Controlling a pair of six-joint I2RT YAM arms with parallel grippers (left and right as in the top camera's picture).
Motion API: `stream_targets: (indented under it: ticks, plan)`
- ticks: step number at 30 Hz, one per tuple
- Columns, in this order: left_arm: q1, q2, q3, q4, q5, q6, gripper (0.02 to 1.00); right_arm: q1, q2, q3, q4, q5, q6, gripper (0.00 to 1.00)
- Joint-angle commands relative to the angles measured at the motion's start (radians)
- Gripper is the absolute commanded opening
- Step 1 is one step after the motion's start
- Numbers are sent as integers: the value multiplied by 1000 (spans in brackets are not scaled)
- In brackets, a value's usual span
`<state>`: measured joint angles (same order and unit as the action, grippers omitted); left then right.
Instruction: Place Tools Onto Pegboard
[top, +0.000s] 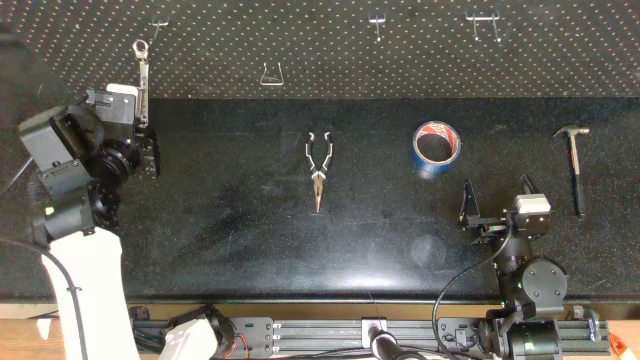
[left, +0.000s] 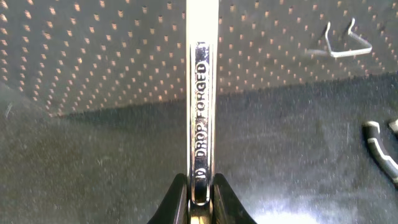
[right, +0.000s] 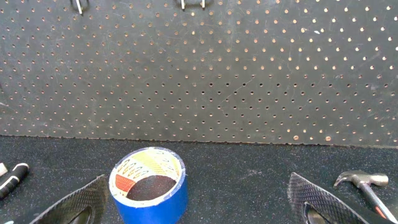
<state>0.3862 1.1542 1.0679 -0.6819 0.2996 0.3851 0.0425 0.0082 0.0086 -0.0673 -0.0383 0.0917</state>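
While the wrench (top: 144, 80) stands lengthwise up the left part of the pegboard (top: 420, 60), its lower end is clamped between the fingers of the left tool (left: 200, 198), which are closed tight on the shank. The wrench's head points to the board's upper edge, and whether it sits on a peg cannot be told. Seen from the left wrist, the bright shank runs straight up the middle, with the perforated board behind it and the dark table (top: 240, 230) below.

A triangular wire hook (top: 271, 75) hangs on the board to the right of the wrench, well apart from it, and two more hooks (top: 377, 22) sit along the top edge further right.

On the table lie the other things: the pliers (top: 319, 165) near the middle with their nose pointing away from the board, a blue roll of tape (top: 437, 148) standing on its flat side, and the hammer (top: 575, 170) at the far right, head toward the board.

The right tool (top: 497, 198) is held well above the table, nearer its front edge than the tape — its fingers spread wide and holding nothing.
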Motion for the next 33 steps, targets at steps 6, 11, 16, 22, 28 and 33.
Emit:
stream_targets:
  ticks: [6,11,16,22,28,33]
  plan:
    - [-77,-256,-304,218,-127,-82,27,9,-7,-5,-3,2,-7,936]
    - [-79,-163,-350,418,-217,-120,27,9,-7,-5,-3,2,-7,936]
    - [-79,-93,-350,478,-162,-150,27,9,-7,-5,-3,2,-7,936]
    - [-79,-80,-349,545,-127,-149,27,9,-7,-5,-3,2,-7,934]
    - [-81,-7,-348,590,-93,-149,27,9,-7,-5,-3,2,-7,936]
    - [-81,52,-334,608,-78,-149,25,9,-7,-5,-3,2,-7,936]
